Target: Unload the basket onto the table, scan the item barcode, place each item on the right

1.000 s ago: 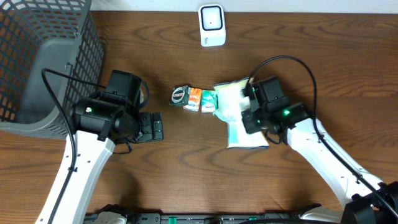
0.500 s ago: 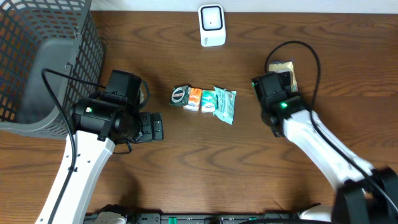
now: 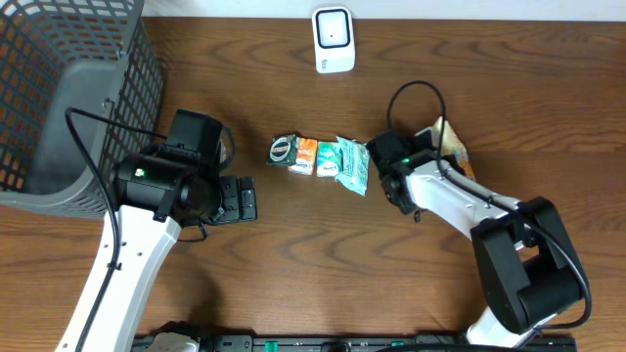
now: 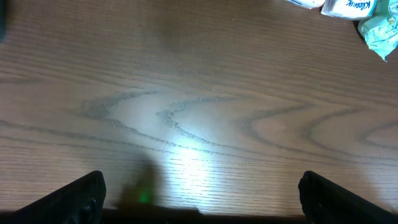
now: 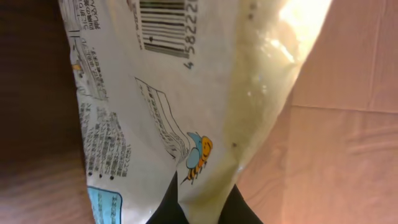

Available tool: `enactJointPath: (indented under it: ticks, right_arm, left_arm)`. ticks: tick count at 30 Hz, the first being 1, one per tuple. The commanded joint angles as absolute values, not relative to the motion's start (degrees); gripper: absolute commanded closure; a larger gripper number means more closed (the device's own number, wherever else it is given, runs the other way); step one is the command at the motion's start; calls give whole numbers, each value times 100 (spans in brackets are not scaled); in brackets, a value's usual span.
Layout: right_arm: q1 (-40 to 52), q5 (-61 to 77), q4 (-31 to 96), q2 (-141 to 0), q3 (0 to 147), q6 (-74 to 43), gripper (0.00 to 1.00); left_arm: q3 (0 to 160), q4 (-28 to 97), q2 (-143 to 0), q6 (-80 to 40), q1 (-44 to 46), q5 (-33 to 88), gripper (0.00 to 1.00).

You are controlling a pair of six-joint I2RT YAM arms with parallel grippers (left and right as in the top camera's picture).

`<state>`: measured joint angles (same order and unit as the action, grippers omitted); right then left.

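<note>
My right gripper (image 5: 202,210) is shut on a white snack bag (image 5: 186,93) with a bee picture. The bag fills the right wrist view, and its barcode (image 5: 166,28) shows at the top. From overhead the bag (image 3: 452,143) stands edge-on off the table, right of my right gripper (image 3: 431,149). The white scanner (image 3: 333,40) stands at the table's far edge. My left gripper (image 3: 242,198) is open and empty over bare wood, its fingertips (image 4: 81,198) at the bottom corners of the left wrist view.
A row of small items lies mid-table: a dark green pack, an orange pack (image 3: 306,154), a tissue pack (image 3: 328,161) and a teal packet (image 3: 354,163). A grey mesh basket (image 3: 39,59) stands at the far left.
The right arm has moved the held white bag away from over the teal packet, swung it back to the right and turned it on edge. The left arm has not moved.
</note>
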<state>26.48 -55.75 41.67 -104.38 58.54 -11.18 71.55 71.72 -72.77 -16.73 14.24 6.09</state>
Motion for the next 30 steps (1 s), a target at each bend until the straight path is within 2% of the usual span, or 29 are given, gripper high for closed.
enactJointPath:
  ticks: [1,9,14,22,30]
  right_arm:
    - [2744,-5669,4377,-10447,6287,-1332,99]
    - [2786,-2462,5107,-10447,7572,-1293,99]
    - [2700,-1033,5631,-10447,8204,-593,99]
    - [2340,792,5959,-10453,8149,95,99]
    - [1594,2381,5968,-10453,7979,607,99]
  left_arm:
    - [7131,7190,-7297,-1726,1404,659,2]
    - [7131,7190,-7297,-1726,1404,659,2]
    - [7131,7190,-7297,-1726,1404,659,3]
    - [7131,7190,-7297,-1726,1404,659,2]
    - [7131,7188,-7297,-1726,1404,659,2]
